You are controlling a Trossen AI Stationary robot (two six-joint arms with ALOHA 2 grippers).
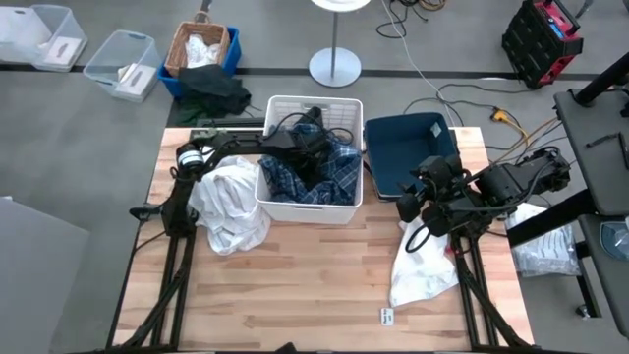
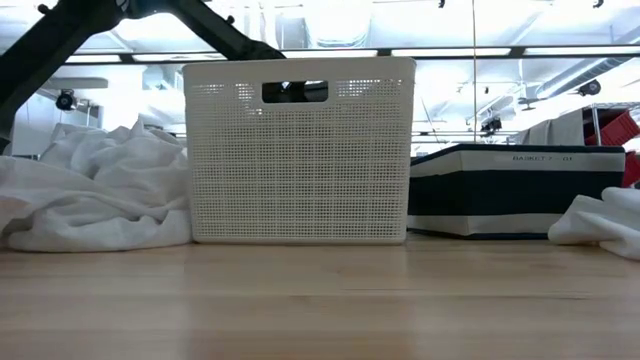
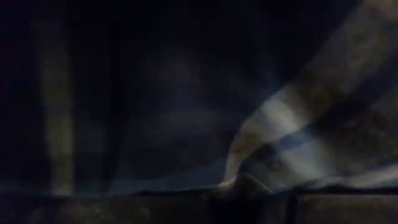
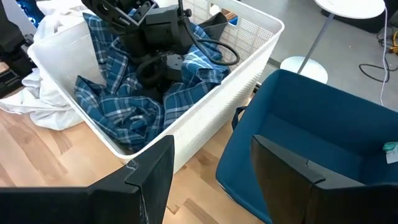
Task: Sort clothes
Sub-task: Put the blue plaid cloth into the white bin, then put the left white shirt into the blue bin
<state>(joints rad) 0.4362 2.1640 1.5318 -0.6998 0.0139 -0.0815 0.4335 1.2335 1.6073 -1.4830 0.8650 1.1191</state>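
Table (image 1: pixel 324 285): light wood, seen whole only in the high view. The low view gets just its front edge and whatever stands on it.

White basket (image 1: pixel 313 162) sits at the back centre; the perforated wall and handle slot show in the low view, the contents do not. The high and right wrist views look inside: the blue-and-white plaid shirt (image 4: pixel 134 106) fills it.

Navy bin (image 1: pixel 411 152) is just beside the basket on the right. The right wrist view shows its blue inside; the low view adds a white stripe and a label on its side.

White garment pile (image 1: pixel 228 202) lies against the basket's left wall on the table. A second white garment (image 1: pixel 421 264) lies on the table's right part, under the right arm; the low view catches only its edge.

Left gripper (image 4: pixel 158 59) is down in the basket, buried in the plaid shirt. The left wrist view is dark, with plaid cloth pressed close. Its fingers are shut; cannot tell whether they hold cloth.

Right gripper (image 4: pixel 211 171) hovers by the front edge of the bin, fingers spread wide, holding nothing.

Off the table on the floor behind: a wicker basket (image 1: pixel 200 47) with white cloth in it, high view only.
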